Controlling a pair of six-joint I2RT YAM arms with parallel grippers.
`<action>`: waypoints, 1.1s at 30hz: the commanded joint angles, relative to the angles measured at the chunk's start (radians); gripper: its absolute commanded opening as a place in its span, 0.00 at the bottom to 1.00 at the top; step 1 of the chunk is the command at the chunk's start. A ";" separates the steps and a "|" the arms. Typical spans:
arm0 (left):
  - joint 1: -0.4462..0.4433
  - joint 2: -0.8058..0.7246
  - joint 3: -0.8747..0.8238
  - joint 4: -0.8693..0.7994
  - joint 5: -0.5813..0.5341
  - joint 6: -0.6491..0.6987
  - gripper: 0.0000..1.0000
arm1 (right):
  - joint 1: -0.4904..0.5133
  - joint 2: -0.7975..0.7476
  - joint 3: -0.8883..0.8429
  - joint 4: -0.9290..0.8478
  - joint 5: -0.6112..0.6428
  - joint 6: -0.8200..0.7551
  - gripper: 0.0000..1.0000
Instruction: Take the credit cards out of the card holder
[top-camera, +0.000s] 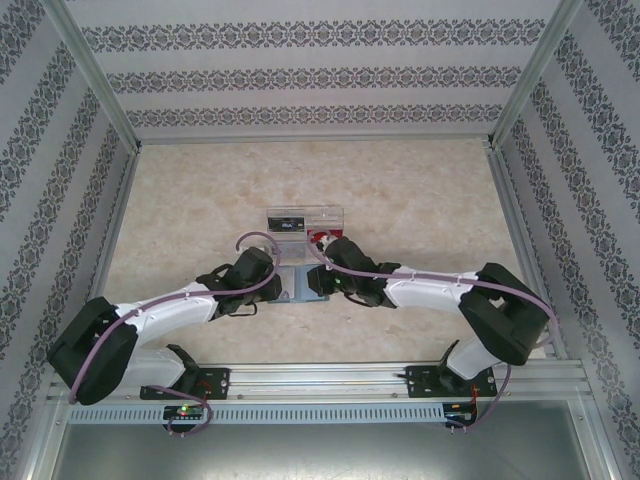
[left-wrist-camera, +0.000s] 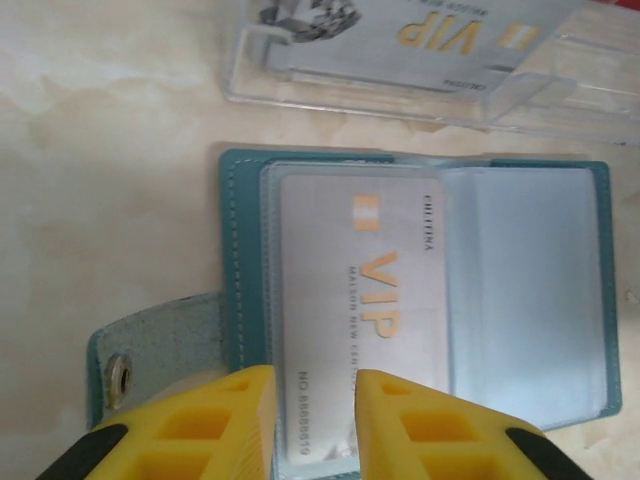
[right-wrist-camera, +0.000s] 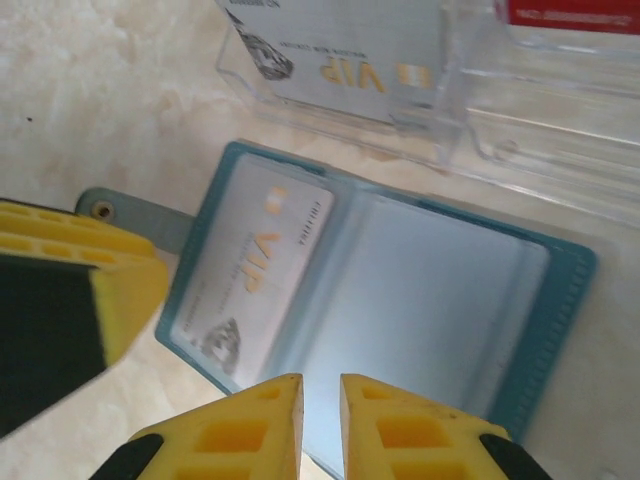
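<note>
The left hand (left-wrist-camera: 315, 400) sits over the near end of the card (left-wrist-camera: 370, 290) with a narrow gap between its yellow fingers; I cannot tell whether they pinch anything. The right hand (right-wrist-camera: 322, 410) has its fingers almost together at the near edge of the holder (right-wrist-camera: 450, 290), and its grip is just as unclear. The card lies in the holder's left sleeve and reads "VIP" in gold. The left wrist view also shows a line beginning "NO". The holder lies open near the table's (top-camera: 180, 200) middle, just nearside of the clear tray (left-wrist-camera: 300, 90). A second card (left-wrist-camera: 440, 30) in the tray also reads "VIP". The right wrist view shows a red thing (right-wrist-camera: 570, 10) in the tray.
</note>
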 joint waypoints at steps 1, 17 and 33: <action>0.019 0.011 -0.030 0.078 0.047 0.027 0.26 | 0.016 0.055 0.047 0.062 -0.025 0.097 0.19; 0.035 0.050 -0.061 0.150 0.080 0.033 0.14 | 0.034 0.229 0.110 0.150 -0.056 0.259 0.22; 0.034 0.067 -0.078 0.155 0.086 0.008 0.12 | 0.033 0.290 0.112 0.174 -0.080 0.296 0.18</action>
